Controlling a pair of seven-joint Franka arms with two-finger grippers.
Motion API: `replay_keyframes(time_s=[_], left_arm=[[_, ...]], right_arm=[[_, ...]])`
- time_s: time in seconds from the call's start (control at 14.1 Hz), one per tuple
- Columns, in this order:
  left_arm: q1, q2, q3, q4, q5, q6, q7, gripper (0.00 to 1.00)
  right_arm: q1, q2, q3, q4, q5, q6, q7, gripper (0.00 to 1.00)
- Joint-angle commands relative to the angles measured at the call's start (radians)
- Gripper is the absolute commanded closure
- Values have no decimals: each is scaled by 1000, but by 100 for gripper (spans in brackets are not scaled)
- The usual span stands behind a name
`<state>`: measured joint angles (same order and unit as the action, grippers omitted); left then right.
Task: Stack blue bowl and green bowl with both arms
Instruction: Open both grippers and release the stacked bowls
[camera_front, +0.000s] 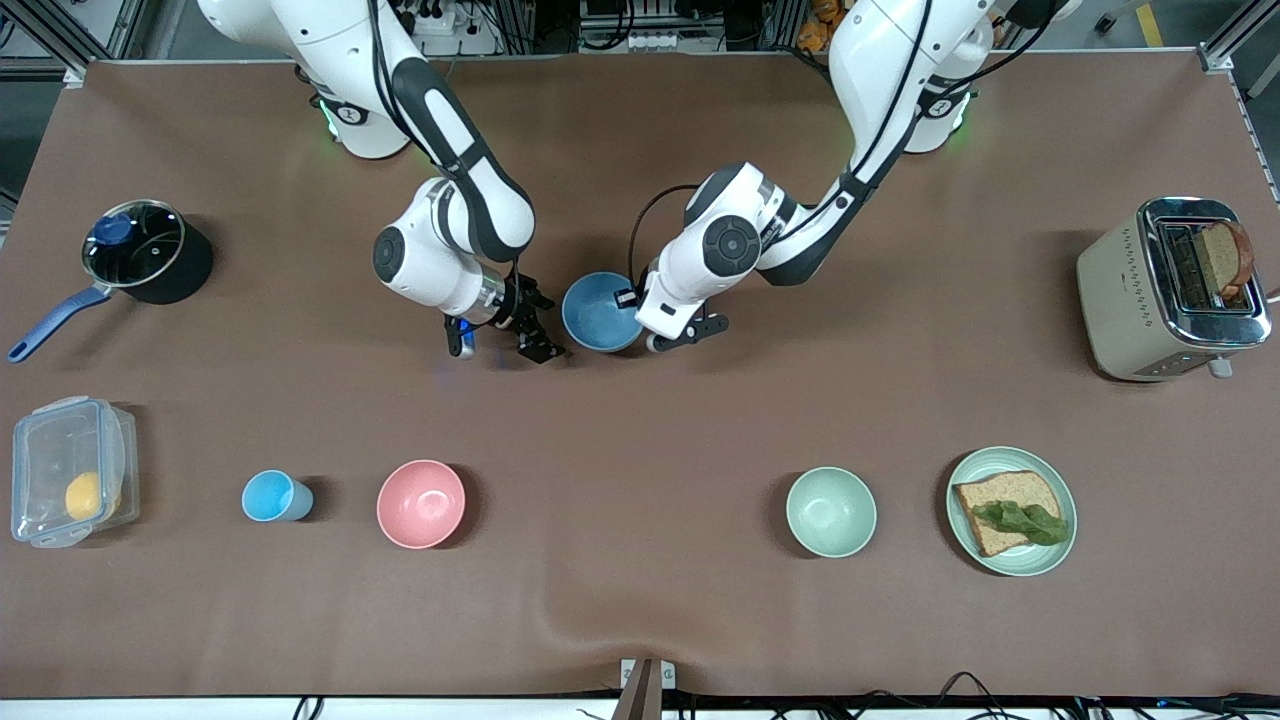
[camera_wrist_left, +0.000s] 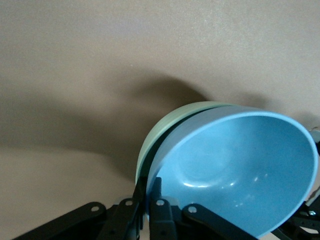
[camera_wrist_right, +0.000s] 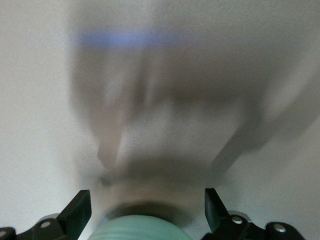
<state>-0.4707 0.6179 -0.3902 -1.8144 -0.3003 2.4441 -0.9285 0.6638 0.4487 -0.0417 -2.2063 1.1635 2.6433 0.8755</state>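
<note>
left gripper (camera_front: 650, 322) fingers pinch blue bowl (camera_front: 598, 312) rim | right gripper (camera_front: 503, 342) fingers spread, empty

Honestly no readable text anywhere here. The toaster (camera_front: 1170, 290) has a tiny dark mark on its side that might be a brand logo, but it's way too small to make out. Nothing else around it carries a label, number or sign.

The blue bowl (camera_front: 598, 311), glossy and round, sits tilted inside the sage-green bowl (camera_wrist_left: 170, 123), whose rim shows just outside it; the stack lies farther from the front camera than the pink bowl (camera_front: 421, 504).
</note>
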Motion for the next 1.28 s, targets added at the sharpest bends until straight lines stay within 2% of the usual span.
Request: replay_keyframes(time_s=[0.0,0.28,0.36,0.43,0.5,0.78,1.07,1.21], left_arm=[[-26,23,17,27,4,10,-26,100],[-37,33,31,35,3,10,-29,100],[-36,31,31,33,3,10,-35,90],[-36,31,33,35,4,10,-38,57],[-36,26,34,33,16,10,-38,1],[-26,-9,34,33,36,-17,-67,0],[10,-85,34,38,36,-106,-66,0],[38,-118,34,76,38,-183,-62,0]], right_arm=[[5,4,2,5,51,-2,-44,0],[5,4,2,3,53,-2,-47,0],[5,4,2,3,53,-2,-47,0],[5,4,2,3,53,-2,-47,0],[3,4,2,3,54,-2,-47,0],[5,2,2,5,61,-2,-47,0],[-18,-16,-1,-6,59,-41,-107,0],[-33,-44,-7,-24,45,-65,-122,0]])
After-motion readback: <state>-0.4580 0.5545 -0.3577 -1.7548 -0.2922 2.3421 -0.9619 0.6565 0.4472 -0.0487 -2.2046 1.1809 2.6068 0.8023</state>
